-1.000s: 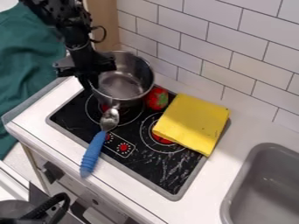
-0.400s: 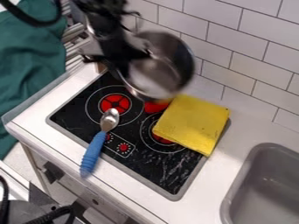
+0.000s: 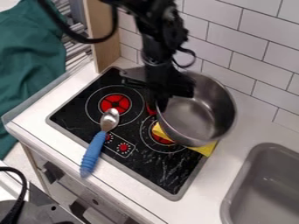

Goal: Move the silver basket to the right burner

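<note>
Probably the stainless steel pot (image 3: pixel 196 114), the silver vessel of the task, handles as a stiff, fairly light piece of thin metal: it should not give or crush under a pinch, but its smooth wall could slip or swivel between hard fingertips. The best place to take hold of it is the rim, one finger inside and one outside, which is roughly how it looks now: the black gripper (image 3: pixel 161 101) is clamped on the wall at the left edge of the opening. Since that hold sits at one side, the pot's bulk hangs out from it and could sag or twist, so a firm squeeze and a gentle lowering seem wise. As for where the pot lies, it spreads to the right of the gripper in the camera view and somewhat nearer the camera, its open mouth facing up, its far edge in front of the tiled wall (image 3: pixel 257 68). It hangs over the yellow cloth (image 3: pixel 205 149) and the back part of the right burner (image 3: pixel 161 139); whether its underside touches the cloth cannot be told. That cloth partly covers the burner and could leave the pot leaning once set down. The blue-handled spoon (image 3: pixel 92 153) lies well apart, by the left burner (image 3: pixel 115 103).
</note>
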You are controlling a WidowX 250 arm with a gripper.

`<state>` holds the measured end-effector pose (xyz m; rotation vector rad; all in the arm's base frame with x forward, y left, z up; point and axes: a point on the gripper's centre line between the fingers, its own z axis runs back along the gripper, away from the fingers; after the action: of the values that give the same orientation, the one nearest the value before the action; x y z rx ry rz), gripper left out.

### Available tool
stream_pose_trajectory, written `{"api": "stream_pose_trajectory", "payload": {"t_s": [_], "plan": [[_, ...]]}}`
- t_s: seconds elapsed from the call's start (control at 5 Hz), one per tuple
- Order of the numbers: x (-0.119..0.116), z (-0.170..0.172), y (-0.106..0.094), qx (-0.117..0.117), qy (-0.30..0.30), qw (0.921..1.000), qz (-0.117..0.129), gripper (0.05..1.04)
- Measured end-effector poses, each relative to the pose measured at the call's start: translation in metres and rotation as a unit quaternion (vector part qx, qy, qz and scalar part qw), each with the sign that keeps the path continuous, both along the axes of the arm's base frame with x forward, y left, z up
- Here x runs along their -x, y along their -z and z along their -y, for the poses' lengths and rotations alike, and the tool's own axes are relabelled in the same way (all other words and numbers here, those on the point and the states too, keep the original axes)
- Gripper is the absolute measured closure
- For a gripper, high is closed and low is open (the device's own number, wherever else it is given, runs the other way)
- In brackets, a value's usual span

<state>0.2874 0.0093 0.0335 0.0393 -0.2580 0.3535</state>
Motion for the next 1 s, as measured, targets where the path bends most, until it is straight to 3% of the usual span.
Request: {"api": "stream_pose_trajectory", "payload": {"t_s": [0.4,0.8,1.0], "plan": [[-0.031,0.001,0.009,-0.013,0.008,0.9998,-0.015,1.029],[-0.051,-0.006,0.018,-0.009,0.009,0.9997,-0.019,1.009],[-0.048,-0.011,0.027,0.001,0.000,0.9995,-0.032,0.860]]}}
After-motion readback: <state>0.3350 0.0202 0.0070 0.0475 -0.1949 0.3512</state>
